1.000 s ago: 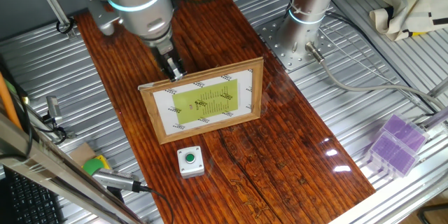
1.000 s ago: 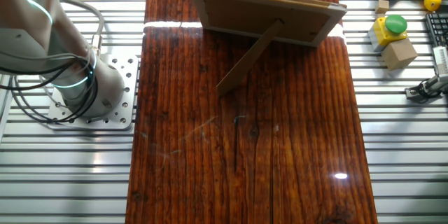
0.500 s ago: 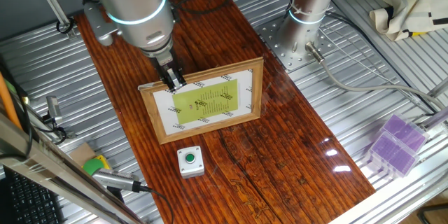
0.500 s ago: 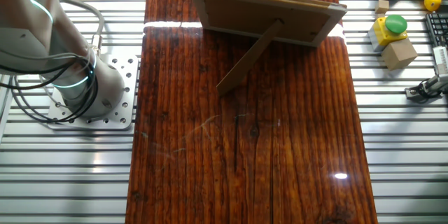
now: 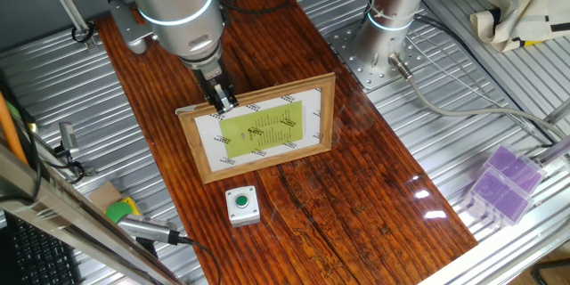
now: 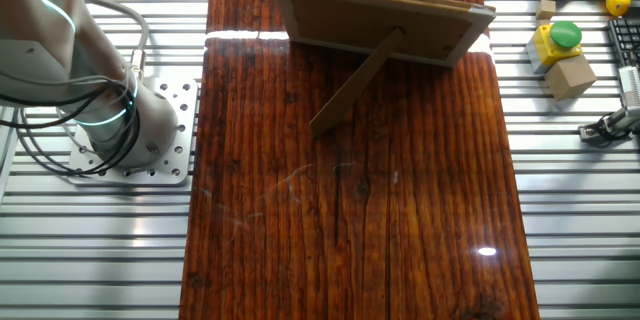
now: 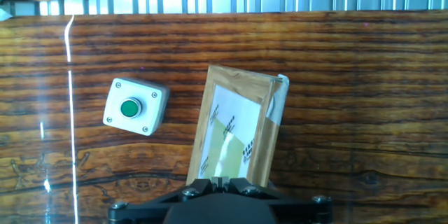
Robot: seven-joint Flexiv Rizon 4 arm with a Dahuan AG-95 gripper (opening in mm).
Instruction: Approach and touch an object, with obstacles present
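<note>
hand view: one grey button box (image 7: 135, 107) on the counter (image 7: 364, 77), just beside the one standing picture frame (image 7: 234, 129), nearer the counter's far edge. judged a stiff, light plastic shell that may skid if shoved; touch the green cap straight down. frame judged tippy on its strut. claw (image 5: 220, 98) fingers together, over the frame's top corner.

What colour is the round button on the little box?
Green, on a light-grey button box with a screw at each corner. The hand view shows it best.
</note>
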